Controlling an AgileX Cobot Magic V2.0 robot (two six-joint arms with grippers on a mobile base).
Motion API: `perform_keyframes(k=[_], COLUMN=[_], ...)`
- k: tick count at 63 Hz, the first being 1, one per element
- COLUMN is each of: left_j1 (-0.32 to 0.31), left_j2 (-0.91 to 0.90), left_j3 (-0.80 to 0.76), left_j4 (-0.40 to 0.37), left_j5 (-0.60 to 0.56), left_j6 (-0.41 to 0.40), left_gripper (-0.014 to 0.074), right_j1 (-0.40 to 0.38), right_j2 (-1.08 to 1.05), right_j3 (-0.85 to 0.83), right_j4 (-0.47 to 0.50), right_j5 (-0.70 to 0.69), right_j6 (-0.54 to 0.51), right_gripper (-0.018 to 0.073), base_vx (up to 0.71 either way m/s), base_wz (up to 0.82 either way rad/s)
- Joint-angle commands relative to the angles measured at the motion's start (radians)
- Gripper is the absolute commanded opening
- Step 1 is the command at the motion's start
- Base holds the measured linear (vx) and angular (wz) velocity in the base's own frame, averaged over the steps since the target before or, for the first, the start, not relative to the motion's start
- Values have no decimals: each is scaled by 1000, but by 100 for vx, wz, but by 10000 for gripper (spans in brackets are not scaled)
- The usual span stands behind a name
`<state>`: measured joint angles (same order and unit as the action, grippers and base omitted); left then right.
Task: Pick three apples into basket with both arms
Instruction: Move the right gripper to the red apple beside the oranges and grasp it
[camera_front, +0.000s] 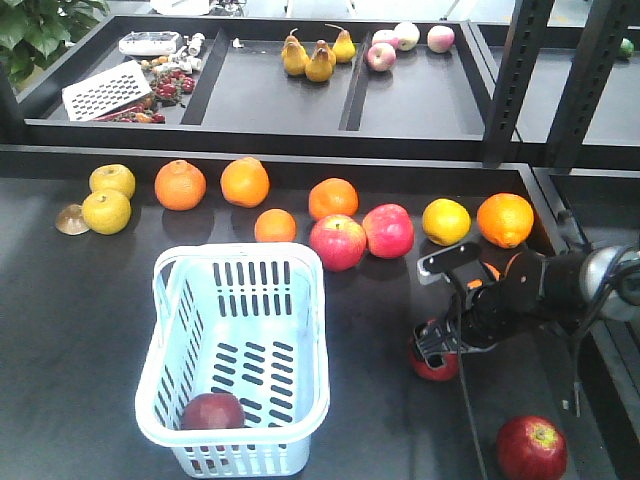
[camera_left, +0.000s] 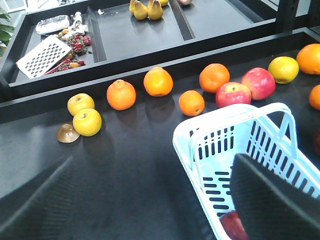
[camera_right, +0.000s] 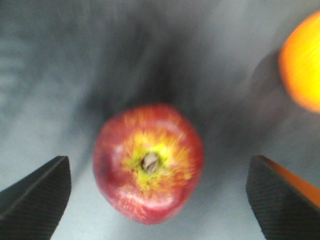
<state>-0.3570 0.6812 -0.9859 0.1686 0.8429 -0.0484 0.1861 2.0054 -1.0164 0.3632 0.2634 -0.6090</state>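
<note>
The pale blue basket (camera_front: 160, 345) stands at the front left of the dark table, and one dark red apple (camera_front: 212, 410) lies in its near corner. My right gripper (camera_front: 440, 345) hangs open straight above a second apple (camera_front: 428, 368) on the table. In the right wrist view this apple (camera_right: 149, 162) shows its stem between the gripper's (camera_right: 157, 160) spread fingers (camera_right: 35, 195), which stand apart from it. A third apple (camera_front: 532, 447) lies at the front right. My left gripper (camera_left: 152, 165) is open and holds nothing, beside the basket (camera_left: 195, 150), where the apple (camera_left: 234, 225) peeks out.
Oranges (camera_front: 245, 181), two pink-red apples (camera_front: 338, 242) and yellow fruits (camera_front: 108, 211) line the back of the table. An orange (camera_right: 302, 65) lies close to my right gripper. Behind are black trays with pears (camera_front: 320, 58), and black posts (camera_front: 515, 80) rise at the right.
</note>
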Motion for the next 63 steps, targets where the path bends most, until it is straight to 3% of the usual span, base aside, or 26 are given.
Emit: perform_keyframes(k=[1, 20, 45, 63], left_j1=[3, 3, 3, 3], left_j2=[0, 0, 0, 0], left_j3=[-28, -28, -28, -28], left_j4=[3, 3, 3, 3], left_j5=[-62, -62, -62, -62], left_j6=[-10, -10, -10, -10], left_gripper=[590, 590, 590, 590], right_j1=[-6, -6, -3, -3], right_j2=[-20, 27, -8, -185], right_j3=[-26, -26, -25, -25], right_j4=[10, 16, -2, -1], right_j5=[-35, -51, -50, 100], right_j6=[8, 7, 0, 0], right_gripper=[658, 585, 265, 250], base_vx=[0, 0, 0, 0], base_wz=[0, 0, 0, 0])
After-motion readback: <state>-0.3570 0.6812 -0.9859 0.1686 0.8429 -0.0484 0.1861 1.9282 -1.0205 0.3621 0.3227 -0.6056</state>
